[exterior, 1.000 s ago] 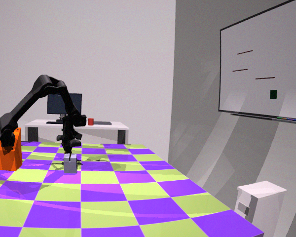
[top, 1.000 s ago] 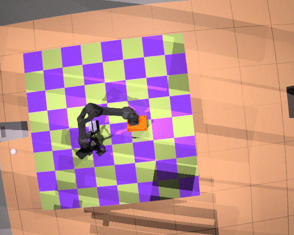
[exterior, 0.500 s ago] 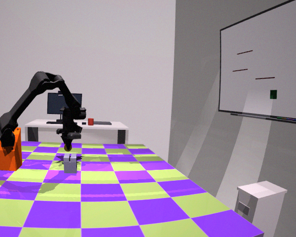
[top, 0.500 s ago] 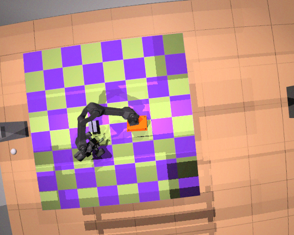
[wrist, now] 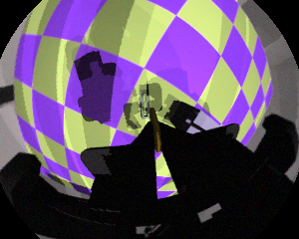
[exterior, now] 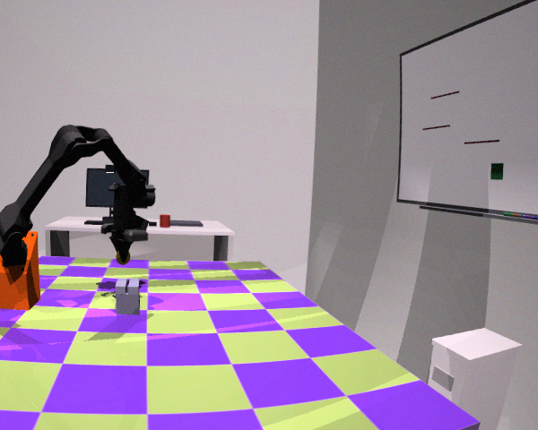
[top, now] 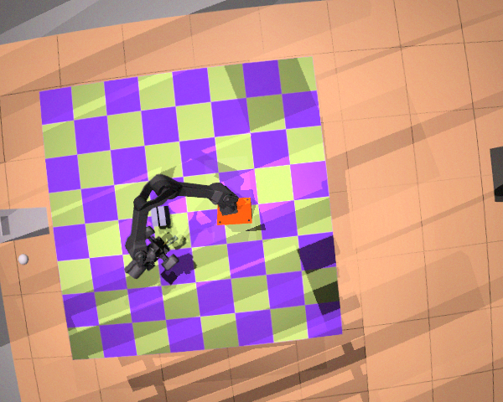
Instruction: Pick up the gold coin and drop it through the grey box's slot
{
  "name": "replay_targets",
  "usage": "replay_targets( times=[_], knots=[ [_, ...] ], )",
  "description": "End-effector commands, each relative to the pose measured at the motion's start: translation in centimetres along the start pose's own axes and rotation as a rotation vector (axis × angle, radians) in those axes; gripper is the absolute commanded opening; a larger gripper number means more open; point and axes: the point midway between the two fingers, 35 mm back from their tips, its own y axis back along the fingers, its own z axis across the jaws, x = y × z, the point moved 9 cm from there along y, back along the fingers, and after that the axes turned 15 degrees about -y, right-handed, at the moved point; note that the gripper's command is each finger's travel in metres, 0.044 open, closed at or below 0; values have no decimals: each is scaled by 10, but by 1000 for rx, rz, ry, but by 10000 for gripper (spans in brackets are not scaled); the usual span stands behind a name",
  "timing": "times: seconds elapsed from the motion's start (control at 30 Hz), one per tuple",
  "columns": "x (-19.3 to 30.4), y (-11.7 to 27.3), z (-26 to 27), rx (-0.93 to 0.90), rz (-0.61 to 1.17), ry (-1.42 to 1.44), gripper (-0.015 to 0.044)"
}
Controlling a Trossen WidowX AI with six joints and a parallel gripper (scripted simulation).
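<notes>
gripper (exterior: 122, 255) pinching coin (exterior: 122, 257) above counter (exterior: 278, 361) | risk: coin tilts off-line, jams on box (exterior: 127, 296) slot edge

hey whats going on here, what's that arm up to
A single black robot arm has its claw shut on a thin gold coin, held on edge and lifted above the checkered table. The grey box with the slot in its lid stands on the table below and nearer the exterior camera. The coin has not gone into the slot yet, and it does not look lined up over it.
</notes>
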Motion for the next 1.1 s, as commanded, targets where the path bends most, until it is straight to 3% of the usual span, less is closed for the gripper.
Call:
replay_targets(
  times=[0.0,0.83,1.07],
  knots=[
    [0,1,0,-4,0,96,0],
    [0,2,1,-4,-2,943,0],
    [0,2,1,-4,-2,992,0]
  ],
)
